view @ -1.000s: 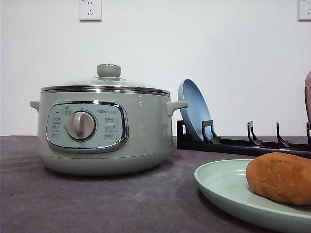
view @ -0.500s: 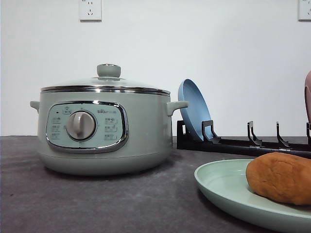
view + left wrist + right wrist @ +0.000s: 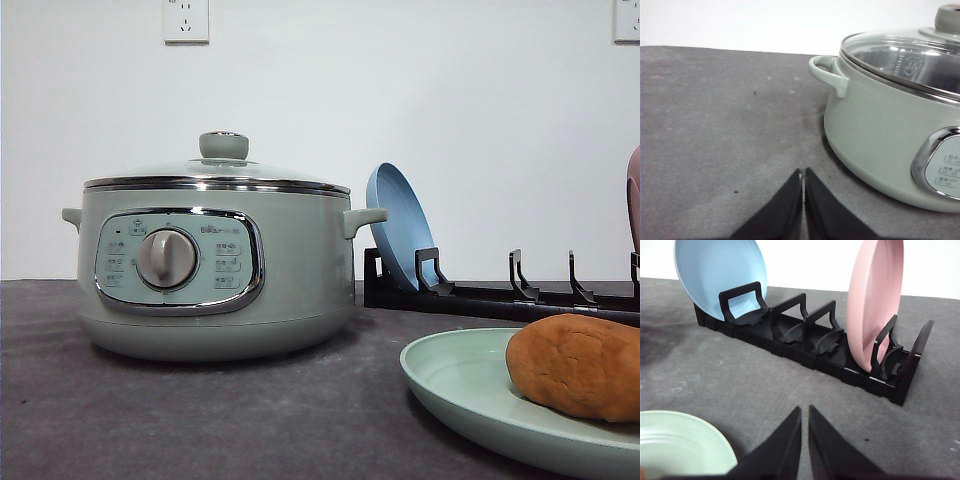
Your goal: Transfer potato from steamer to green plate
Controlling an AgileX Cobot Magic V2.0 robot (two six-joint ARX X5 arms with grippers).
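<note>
Now | rough matte potato (image 3: 582,366) on smooth green plate (image 3: 462,385) | left hand (image 3: 803,172) pressed together | right hand (image 3: 805,411) nearly closed, empty

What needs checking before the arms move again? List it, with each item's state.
1. Potato resting on the green plate: ok.
2. Steamer lid seated on the pot: ok.
3. Left gripper holding nothing, jaws together, beside the steamer and apart from it: ok.
4. Right gripper holding nothing, jaws nearly closed, short of the black dish rack: ok.
5. Blue plate and pink plate standing in the rack's slots: ok.
6. Whether the potato sits stably, well away from the plate's rim: cannot tell; the front view cuts it off.
</note>
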